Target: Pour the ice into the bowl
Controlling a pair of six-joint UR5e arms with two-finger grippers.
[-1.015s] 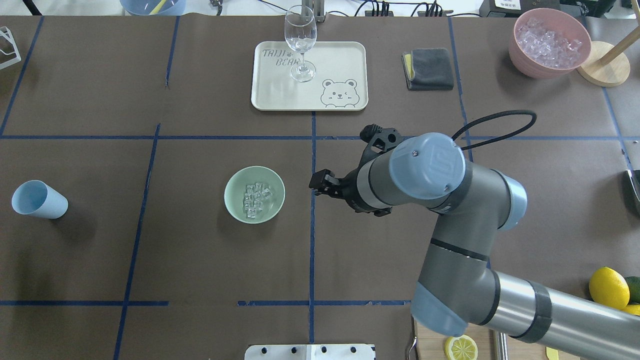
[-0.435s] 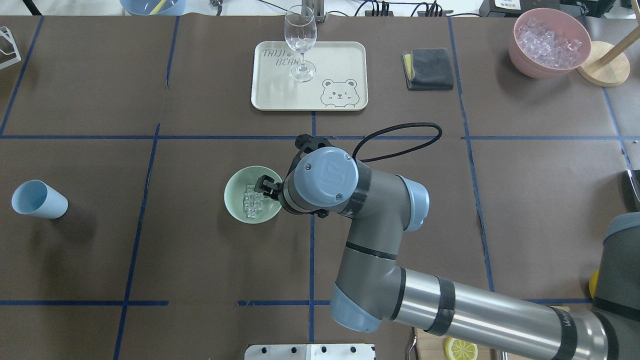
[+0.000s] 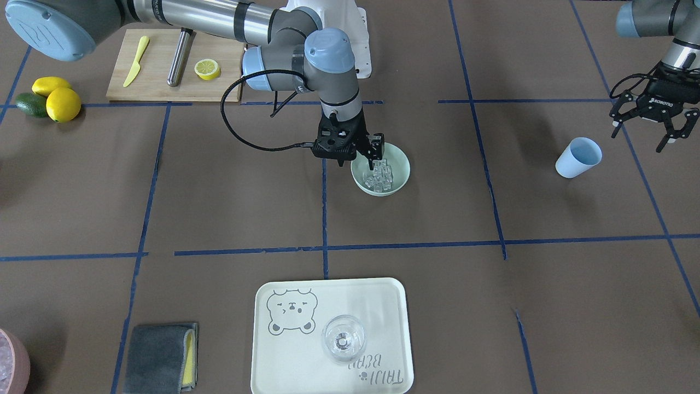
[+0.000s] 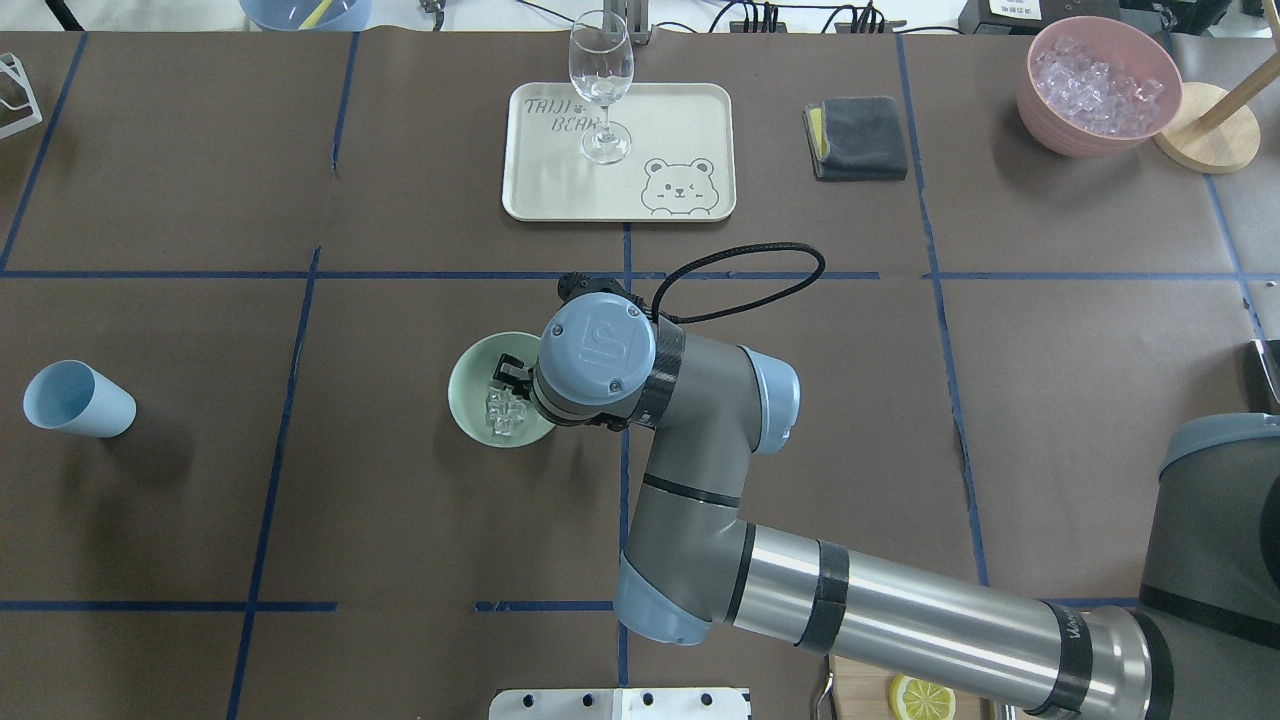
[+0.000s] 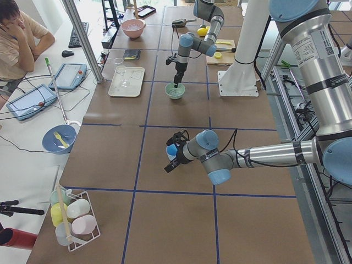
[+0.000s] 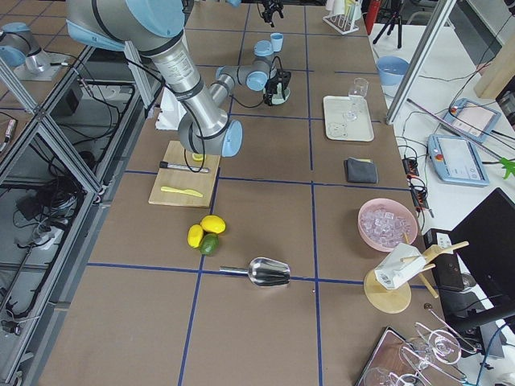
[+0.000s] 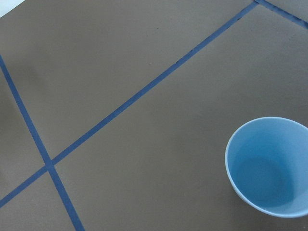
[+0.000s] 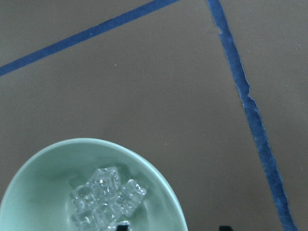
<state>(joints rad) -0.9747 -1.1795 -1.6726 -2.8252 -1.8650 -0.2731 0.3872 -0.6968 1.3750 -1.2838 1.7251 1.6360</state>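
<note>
So the right gripper (image 3: 374, 160) just swung in, jaws spread astride the rim of the bowl (image 3: 402, 178), ice (image 3: 383, 175) right beneath it, so a grip looks next.

Right end effector (image 3: 375, 158) straddles the bowl (image 3: 398, 180) rim at frame centre, blocking its left side; bare desk (image 3: 219, 208) spreads lower right; blue cup (image 3: 578, 157) and left end effector (image 3: 645, 128) crowd the upper right

We take this for a robotics lab. The table (image 4: 400, 520) is papered brown and gridded with blue tape (image 4: 150, 273), and grey robot arms (image 4: 900, 610) reach over it. Just beside the table, a white desk (image 5: 33, 132) carries tablets (image 5: 69, 74) and a keyboard (image 5: 77, 34), an operator (image 5: 19, 38) seated there; aluminium posts (image 5: 82, 41) rise between them.
</note>
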